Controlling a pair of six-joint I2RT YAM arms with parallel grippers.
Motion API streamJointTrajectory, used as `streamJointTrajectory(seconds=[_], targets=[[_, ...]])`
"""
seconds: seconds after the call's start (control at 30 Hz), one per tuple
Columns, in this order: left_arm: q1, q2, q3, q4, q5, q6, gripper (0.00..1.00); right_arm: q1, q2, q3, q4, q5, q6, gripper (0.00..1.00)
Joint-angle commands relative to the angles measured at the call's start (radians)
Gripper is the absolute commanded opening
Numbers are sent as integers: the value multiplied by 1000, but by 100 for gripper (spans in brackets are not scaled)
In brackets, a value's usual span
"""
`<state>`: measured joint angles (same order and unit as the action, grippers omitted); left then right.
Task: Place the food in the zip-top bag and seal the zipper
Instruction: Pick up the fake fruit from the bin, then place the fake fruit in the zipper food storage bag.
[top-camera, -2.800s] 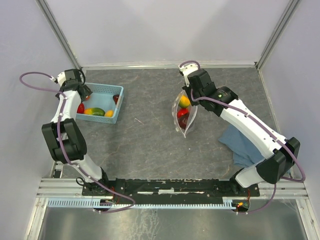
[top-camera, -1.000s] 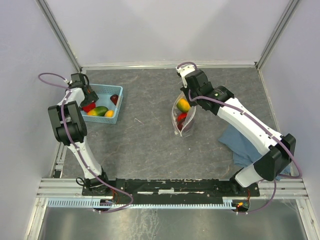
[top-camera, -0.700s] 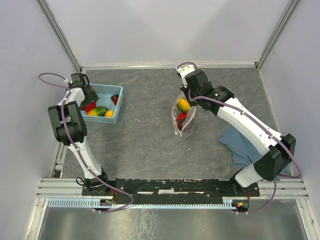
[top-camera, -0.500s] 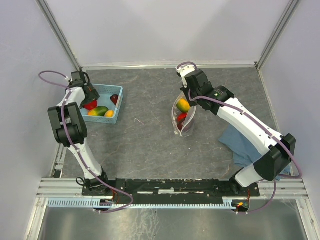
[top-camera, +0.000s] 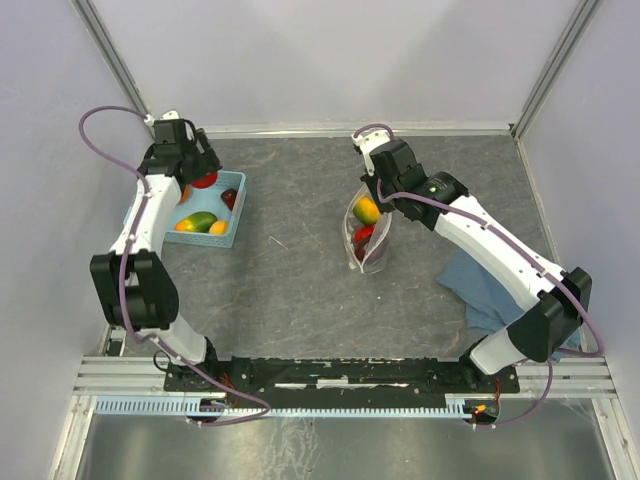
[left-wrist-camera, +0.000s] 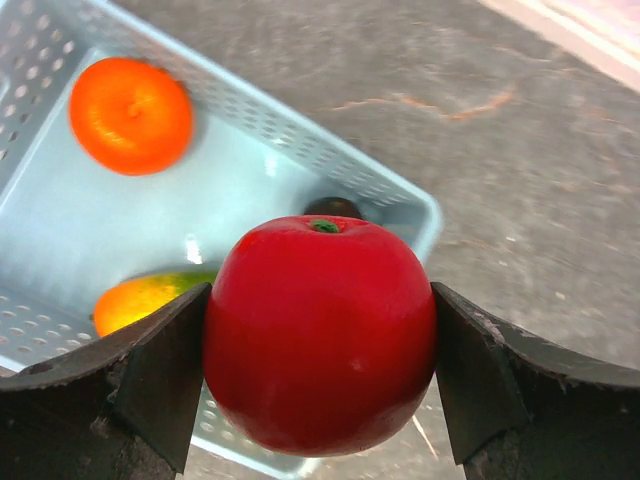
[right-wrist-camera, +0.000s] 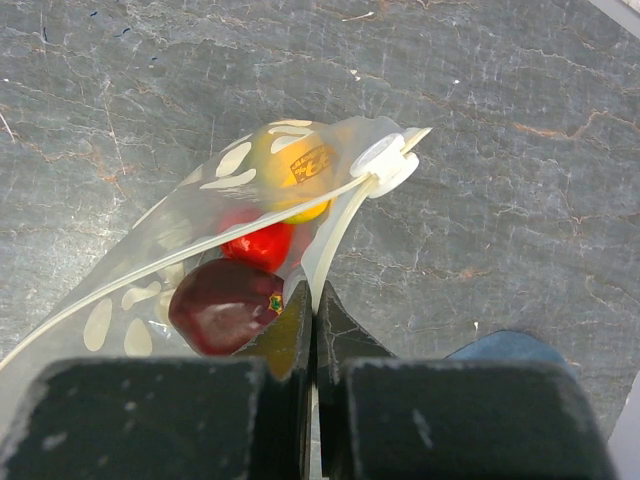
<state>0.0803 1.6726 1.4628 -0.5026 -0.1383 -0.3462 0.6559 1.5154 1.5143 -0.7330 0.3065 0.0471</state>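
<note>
Over grey surface: clamping red apple w/ L pincer above blue basket; pinching zip-top bag edge w/ R pincer, food inside.

No legible text. A small label on the yellow fruit inside the bag: print too blurred to read.

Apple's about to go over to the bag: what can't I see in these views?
Left wrist: the apple in the left gripper hides most of a dark fruit in the basket.
Right wrist: the bag's lower end is cut off by the frame edge and the right gripper.
Top: the right arm covers part of the bag's mouth.
</note>
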Motion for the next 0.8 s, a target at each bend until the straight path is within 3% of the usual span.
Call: streamJointTrajectory(seconds=[0.0,0.4,0.77], targets=[[-53,-143,-25,-3,76,-43,44,-3,-40,18,39,-9,3,2],[-263,-435,-245,112,252,-166,42,-3,-47,21,35,-36,13,1],[-546,-558,-342,253,274,-244,40,-3,-25,99,-73,-75,62,1]])
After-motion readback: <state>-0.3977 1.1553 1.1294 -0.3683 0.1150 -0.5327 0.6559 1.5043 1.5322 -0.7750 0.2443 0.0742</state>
